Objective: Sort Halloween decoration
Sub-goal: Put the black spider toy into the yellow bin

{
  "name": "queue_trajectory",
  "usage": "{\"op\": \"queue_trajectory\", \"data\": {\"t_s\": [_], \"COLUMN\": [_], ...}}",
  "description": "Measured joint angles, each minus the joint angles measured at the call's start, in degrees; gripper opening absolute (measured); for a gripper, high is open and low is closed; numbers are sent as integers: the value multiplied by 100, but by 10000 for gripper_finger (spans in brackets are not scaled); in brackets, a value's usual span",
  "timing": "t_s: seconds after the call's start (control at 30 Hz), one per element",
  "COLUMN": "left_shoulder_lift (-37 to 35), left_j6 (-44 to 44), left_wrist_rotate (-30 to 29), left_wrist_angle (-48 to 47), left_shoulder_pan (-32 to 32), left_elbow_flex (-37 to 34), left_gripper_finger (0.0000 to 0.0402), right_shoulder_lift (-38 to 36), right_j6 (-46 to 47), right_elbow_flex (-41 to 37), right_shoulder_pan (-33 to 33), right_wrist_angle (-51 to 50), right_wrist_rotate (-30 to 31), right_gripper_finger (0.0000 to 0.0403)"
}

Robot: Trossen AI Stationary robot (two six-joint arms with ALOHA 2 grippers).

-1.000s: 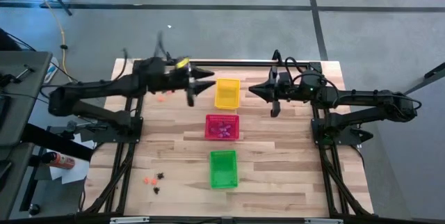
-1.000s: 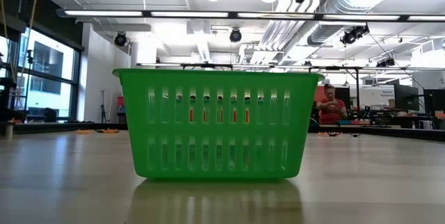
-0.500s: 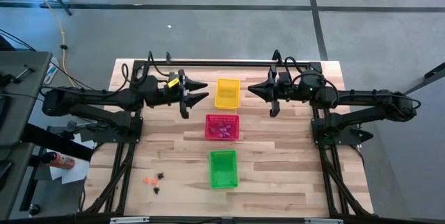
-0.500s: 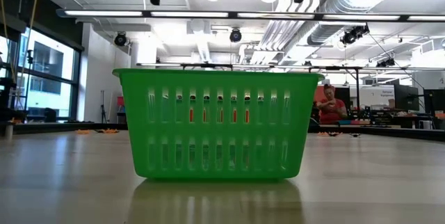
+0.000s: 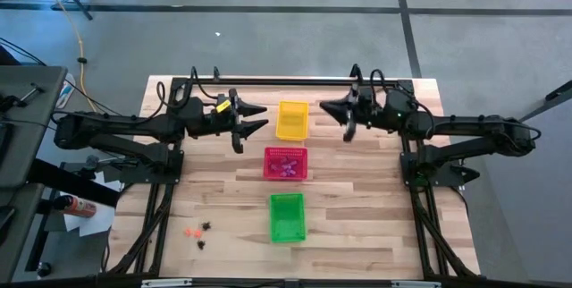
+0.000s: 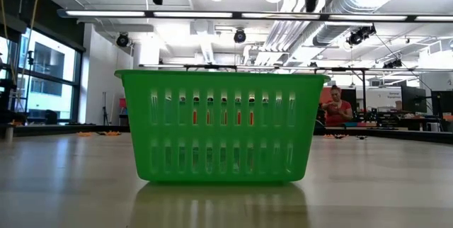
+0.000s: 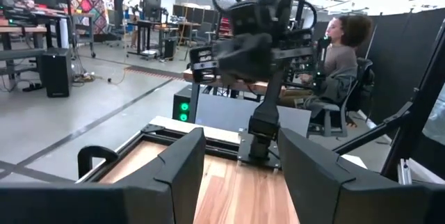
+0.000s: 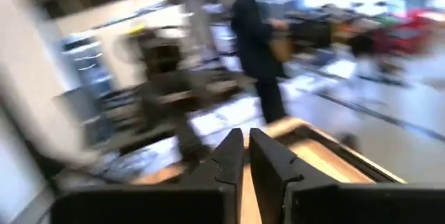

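At nine o'clock of the yellow rectangular mesh basket (image 5: 292,119), left hand (image 5: 253,117) is hovering, fingers apart, empty. Right hand (image 5: 329,105) is hovering at three o'clock, fingers nearly together, empty. Tiny orange and black Halloween trinkets (image 5: 197,233) are lying on the wooden table (image 5: 357,207), at nine o'clock of the green mesh basket (image 5: 287,217); more are sitting in the red mesh basket (image 5: 285,164).

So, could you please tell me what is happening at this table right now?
Neither arm is handling anything. The left hand hangs open and empty left of the yellow basket; the right hand is nearly shut, empty, on its other side. A few trinkets lie loose near the green basket; others sit in the red basket.
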Motion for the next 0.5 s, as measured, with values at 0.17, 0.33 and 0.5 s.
{"op": "queue_trajectory", "data": {"t_s": [0.17,0.33,0.5], "left_shoulder_lift": [0,2,4], "left_j6": [0,-1,-2], "left_wrist_rotate": [-23,-95,-111], "left_wrist_angle": [-61,-297,-356], "left_shoulder_pan": [4,4,4], "left_elbow_flex": [0,0,0], "left_gripper_finger": [172,172,172], "right_shoulder_lift": [70,472,939], "right_j6": [-11,1079,3037], "right_elbow_flex": [961,1971,2001], "right_shoulder_pan": [-188,-703,-1573], "right_wrist_angle": [-2309,-5260,-7423], "right_wrist_rotate": [1381,2543,2261], "right_gripper_finger": [99,171,201]}}
